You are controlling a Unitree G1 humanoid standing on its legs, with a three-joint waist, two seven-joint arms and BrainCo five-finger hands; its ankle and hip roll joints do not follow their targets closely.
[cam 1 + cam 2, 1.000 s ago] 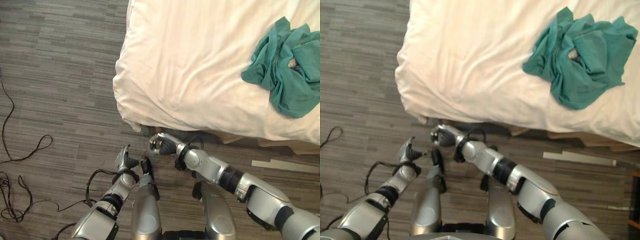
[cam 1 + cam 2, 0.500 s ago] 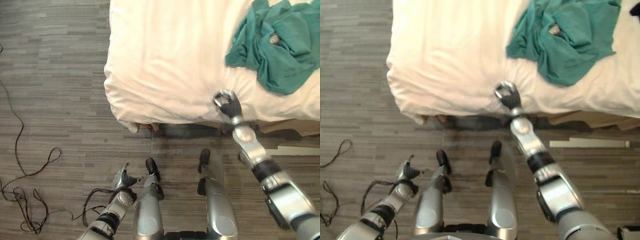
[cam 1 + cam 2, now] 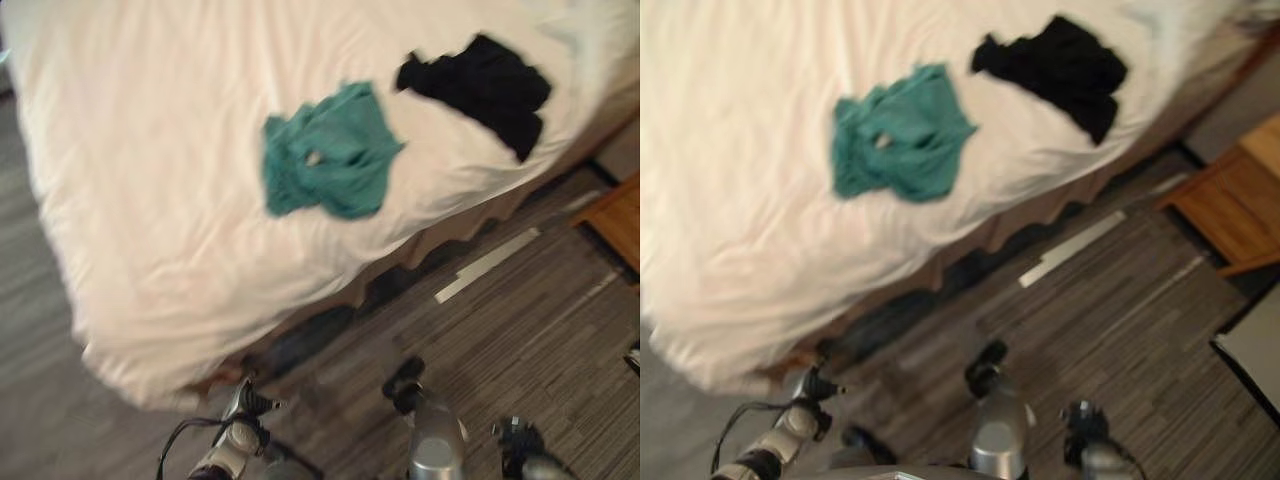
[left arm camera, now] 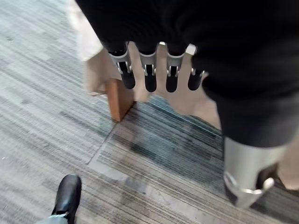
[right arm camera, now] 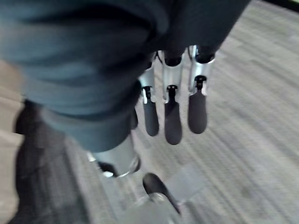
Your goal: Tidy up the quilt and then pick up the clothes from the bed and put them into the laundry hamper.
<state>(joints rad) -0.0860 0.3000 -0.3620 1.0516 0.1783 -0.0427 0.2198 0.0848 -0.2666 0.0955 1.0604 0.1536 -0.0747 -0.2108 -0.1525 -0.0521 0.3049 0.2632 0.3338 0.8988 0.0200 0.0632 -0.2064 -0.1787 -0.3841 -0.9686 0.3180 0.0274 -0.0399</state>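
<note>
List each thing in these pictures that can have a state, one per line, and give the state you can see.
Quilt: spread over the bed, lightly wrinkled, its edge hanging over the side.
Green garment: crumpled, lying on the quilt.
Black garment: crumpled, lying on the quilt beyond the green one, apart from it.
Left hand: open, fingers straight, holding nothing, low above the floor.
Right hand: open, fingers straight, holding nothing, above the floor.

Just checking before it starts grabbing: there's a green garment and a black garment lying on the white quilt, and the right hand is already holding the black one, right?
Not quite. The green garment and the black garment both lie on the quilt, but the right hand holds nothing: the right wrist view shows its fingers straight over the floor.
</note>
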